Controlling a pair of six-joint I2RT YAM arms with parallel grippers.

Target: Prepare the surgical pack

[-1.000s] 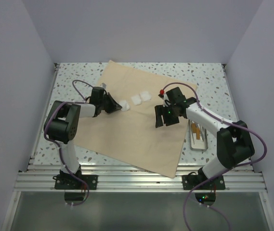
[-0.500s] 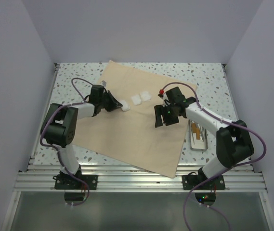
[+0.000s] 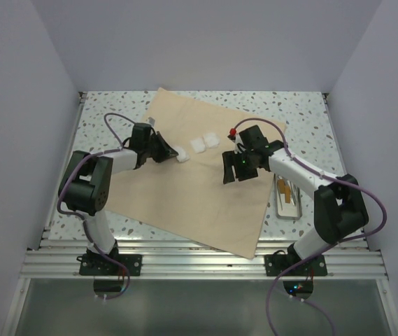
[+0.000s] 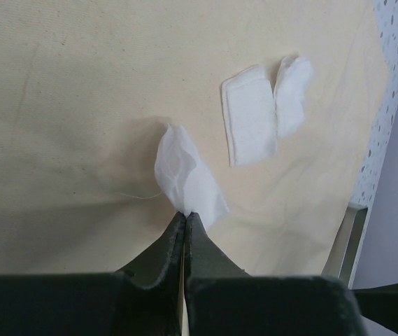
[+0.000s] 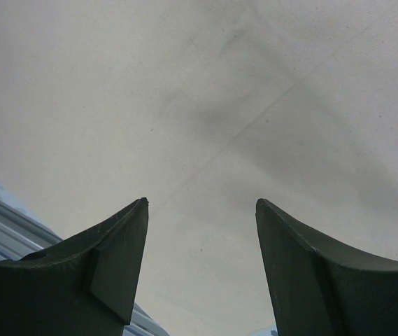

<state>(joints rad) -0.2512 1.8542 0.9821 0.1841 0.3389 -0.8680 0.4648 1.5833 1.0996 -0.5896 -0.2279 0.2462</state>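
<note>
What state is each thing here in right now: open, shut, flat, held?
Cloth: spread flat.
Left gripper: shut on a gauze square, which is crumpled.
Other two squares: lying loose on the cloth, side by side.
Right gripper: open, empty, over the cloth.
Tray: beside the cloth, items inside.

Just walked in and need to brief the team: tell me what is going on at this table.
A tan cloth wrap lies spread flat on the table. The left tool is shut on one edge of a white gauze square, near two more gauze squares lying on the cloth. The right tool hangs open above bare cloth, holding nothing. A metal tray sits off the cloth's right edge. The wrap is not yet folded.
</note>
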